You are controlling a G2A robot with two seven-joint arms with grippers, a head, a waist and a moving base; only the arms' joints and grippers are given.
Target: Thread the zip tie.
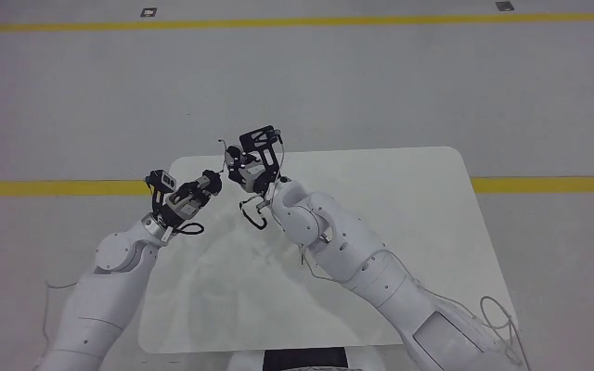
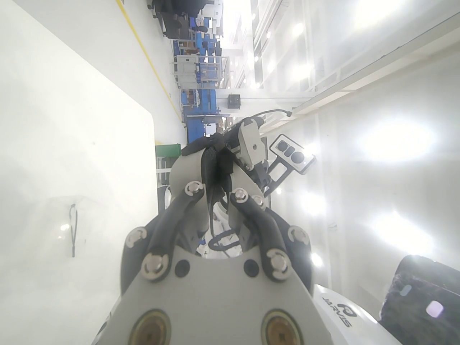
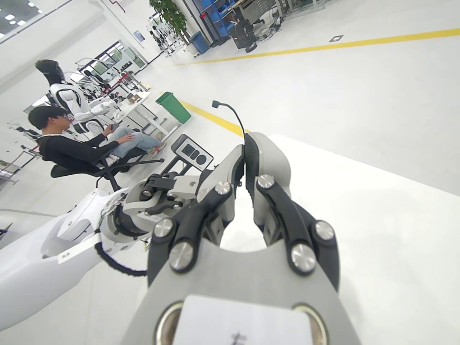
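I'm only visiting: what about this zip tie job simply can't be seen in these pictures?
Right wrist view: the lower part of the zip tie, hidden between the shut jaws of the right gripper.
Left wrist view: whether the left gripper holds anything; its dark shut jaws hide that, and glare washes out the table.
Top view: whether the tie is threaded; it is too thin there, and the grippers crowd together.

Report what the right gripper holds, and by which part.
The right gripper pinches the zip tie by its strap; the head end sticks out free.
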